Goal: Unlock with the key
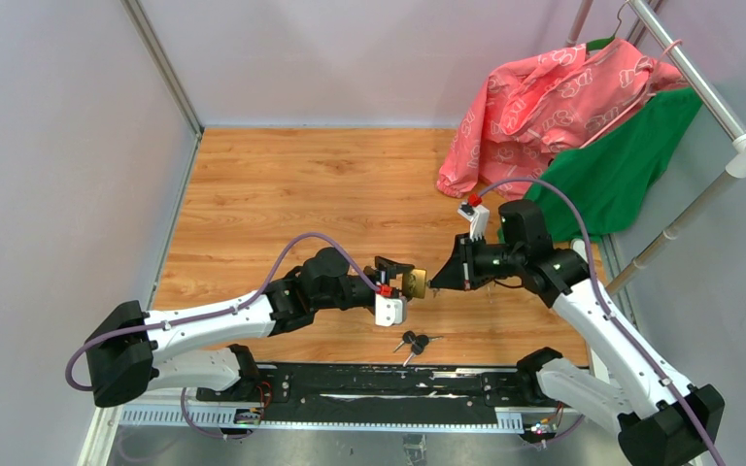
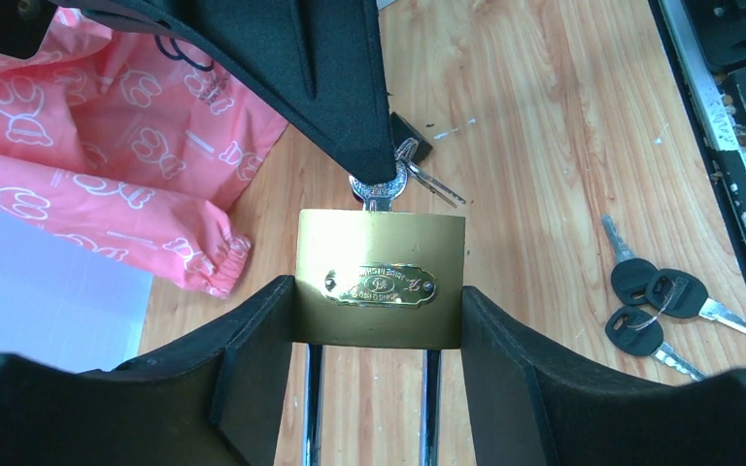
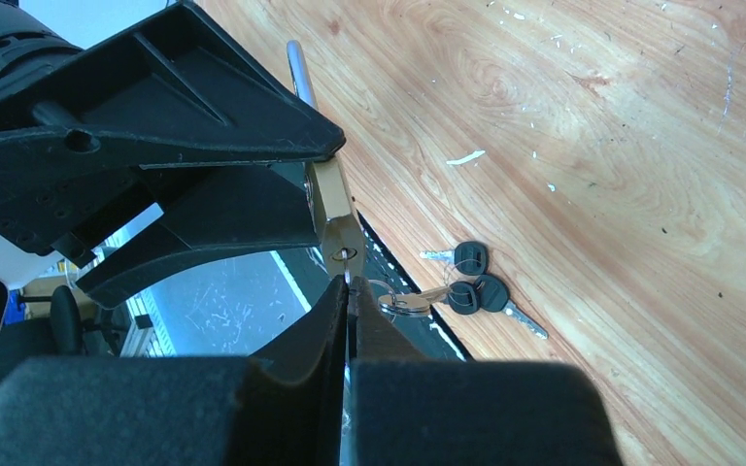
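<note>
Small nameplate [image 2: 381,284] on the brass padlock [image 2: 381,243] bore engraved lettering, upside down, too fine to read, pink cloth [image 2: 136,126] at ten o'clock carried white prints, no legible words

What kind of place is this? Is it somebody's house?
Probably not a house; it looks like a robot test booth. A left arm and a right arm are bolted to a wooden table, plain white walls close it in, and a rack with pink clothes and green clothes stands beside it.

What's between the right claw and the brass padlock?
The key, pinched in the shut right gripper, bridges that gap to the padlock; the left wrist view shows it.
</note>
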Controlling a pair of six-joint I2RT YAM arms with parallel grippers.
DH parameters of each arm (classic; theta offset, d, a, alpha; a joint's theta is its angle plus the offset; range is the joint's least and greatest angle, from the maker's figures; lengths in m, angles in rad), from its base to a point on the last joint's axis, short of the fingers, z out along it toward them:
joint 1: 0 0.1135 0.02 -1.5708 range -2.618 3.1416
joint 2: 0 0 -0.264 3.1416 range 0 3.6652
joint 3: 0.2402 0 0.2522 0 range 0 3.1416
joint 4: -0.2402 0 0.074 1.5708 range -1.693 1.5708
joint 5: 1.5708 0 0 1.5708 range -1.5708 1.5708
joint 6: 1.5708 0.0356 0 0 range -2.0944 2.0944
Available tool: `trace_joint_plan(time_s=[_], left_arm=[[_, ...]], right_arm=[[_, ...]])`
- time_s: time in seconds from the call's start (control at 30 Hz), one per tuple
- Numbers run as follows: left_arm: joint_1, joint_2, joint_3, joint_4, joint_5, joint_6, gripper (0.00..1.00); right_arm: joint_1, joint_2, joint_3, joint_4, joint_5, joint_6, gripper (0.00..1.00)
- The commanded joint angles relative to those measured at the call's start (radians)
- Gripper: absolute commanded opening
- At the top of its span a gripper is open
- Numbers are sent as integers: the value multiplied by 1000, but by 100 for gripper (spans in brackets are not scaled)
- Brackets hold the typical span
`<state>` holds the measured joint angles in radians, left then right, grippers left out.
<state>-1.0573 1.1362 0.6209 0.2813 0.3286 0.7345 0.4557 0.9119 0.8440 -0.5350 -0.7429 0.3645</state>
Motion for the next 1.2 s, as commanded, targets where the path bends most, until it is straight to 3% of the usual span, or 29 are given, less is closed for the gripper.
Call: trace_joint_plan(time_s=[0.0,0.63,1.17], left_arm=[[-7,-42,48,162,-27,35,0],[-7,-22,74,225,-81,151,0],[-21,-1,51,373,-206,242,0]], right_arm=[[1,16,19,15,-42,72,0],[0,76,61,64,-63,242,0],[-1,97,37,87,106,493,0]])
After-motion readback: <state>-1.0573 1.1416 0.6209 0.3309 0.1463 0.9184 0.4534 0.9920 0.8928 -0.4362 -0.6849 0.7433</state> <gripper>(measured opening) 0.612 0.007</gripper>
